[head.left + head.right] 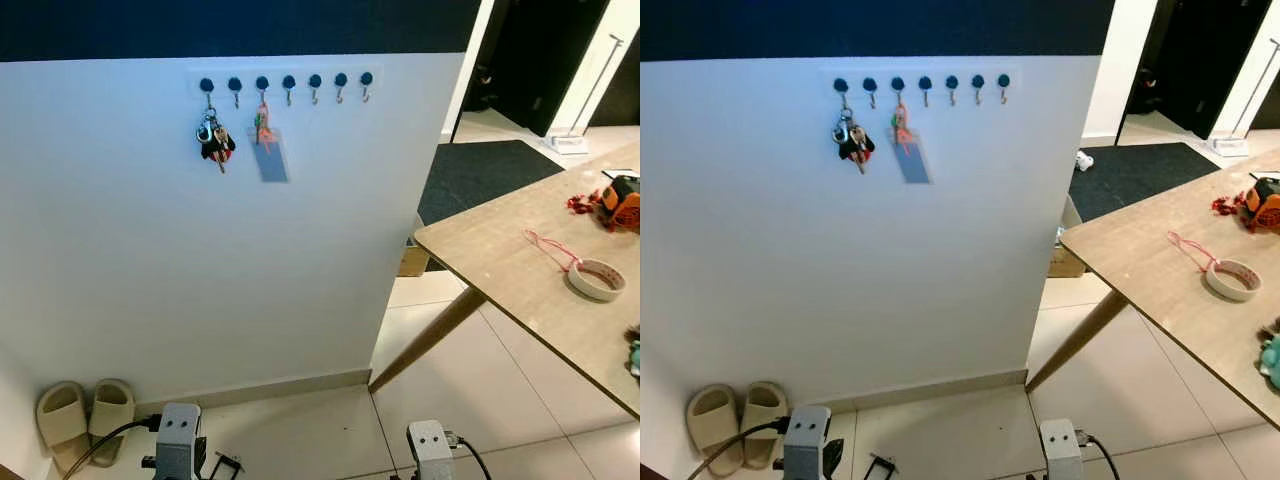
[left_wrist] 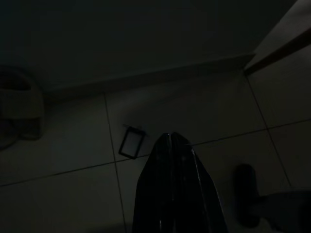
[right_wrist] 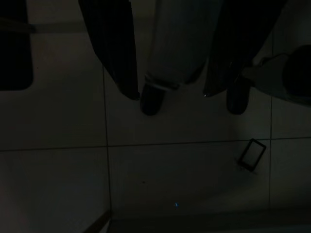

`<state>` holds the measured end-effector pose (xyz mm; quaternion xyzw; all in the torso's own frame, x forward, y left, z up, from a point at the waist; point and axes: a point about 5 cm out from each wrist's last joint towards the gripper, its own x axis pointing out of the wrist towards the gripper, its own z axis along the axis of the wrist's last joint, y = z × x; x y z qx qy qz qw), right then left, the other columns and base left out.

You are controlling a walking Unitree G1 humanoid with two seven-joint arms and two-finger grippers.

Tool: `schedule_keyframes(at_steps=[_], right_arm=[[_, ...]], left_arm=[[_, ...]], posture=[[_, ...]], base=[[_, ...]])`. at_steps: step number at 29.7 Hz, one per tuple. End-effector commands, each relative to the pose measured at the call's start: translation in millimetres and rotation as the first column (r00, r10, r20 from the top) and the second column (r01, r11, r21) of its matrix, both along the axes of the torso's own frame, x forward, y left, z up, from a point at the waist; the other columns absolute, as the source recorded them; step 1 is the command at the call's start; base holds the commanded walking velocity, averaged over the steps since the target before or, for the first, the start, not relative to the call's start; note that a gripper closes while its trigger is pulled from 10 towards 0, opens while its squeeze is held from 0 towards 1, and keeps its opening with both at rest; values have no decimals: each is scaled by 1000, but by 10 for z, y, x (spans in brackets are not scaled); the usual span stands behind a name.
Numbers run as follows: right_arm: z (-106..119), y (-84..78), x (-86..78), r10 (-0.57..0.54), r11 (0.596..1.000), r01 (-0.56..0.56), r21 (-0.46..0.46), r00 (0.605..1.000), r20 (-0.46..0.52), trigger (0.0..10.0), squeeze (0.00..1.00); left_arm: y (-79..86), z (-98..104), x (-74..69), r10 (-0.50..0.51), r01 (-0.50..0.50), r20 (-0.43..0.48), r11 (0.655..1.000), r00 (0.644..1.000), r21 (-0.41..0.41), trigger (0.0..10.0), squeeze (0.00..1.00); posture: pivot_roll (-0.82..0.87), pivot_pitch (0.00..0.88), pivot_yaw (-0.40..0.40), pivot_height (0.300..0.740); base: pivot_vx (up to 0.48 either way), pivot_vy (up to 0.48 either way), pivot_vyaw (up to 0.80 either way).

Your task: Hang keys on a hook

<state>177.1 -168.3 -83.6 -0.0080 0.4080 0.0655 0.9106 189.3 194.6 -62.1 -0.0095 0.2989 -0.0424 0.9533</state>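
Both arms hang low: left gripper (image 2: 177, 145) pressed together, right gripper (image 3: 170, 94) spread and empty. Keys (image 1: 214, 140) sit on the rack's end hook (image 1: 207, 88); any bump could unseat them.

A wooden table (image 1: 500, 262) stands at the right, holding a tape roll (image 1: 597, 279) with a red string (image 1: 548, 247), and an orange tool (image 1: 623, 202) farther back. On the tiled floor (image 1: 460, 380), slippers (image 1: 85, 417) sit near-left by the wall; a dark mat (image 1: 485, 175) lies far right.
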Motion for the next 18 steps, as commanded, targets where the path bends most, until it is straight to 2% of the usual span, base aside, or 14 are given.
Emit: schedule_keyframes(at_steps=[1, 18], right_arm=[[-11, -11, -21, -8, 1000, 8, -4, 1000, -9, 10000, 0], [-12, 31, -17, -11, 1000, 11, 6, 1000, -6, 10000, 0]], left_arm=[[4, -40, -55, -4, 4, -33, 1000, 999, -3, 10000, 0], [58, -33, -49, -5, 6, -37, 1000, 999, 6, 10000, 0]], posture=[[72, 26, -23, 740], [81, 28, -15, 740]], base=[[-270, 0, 0], [-266, 0, 0]])
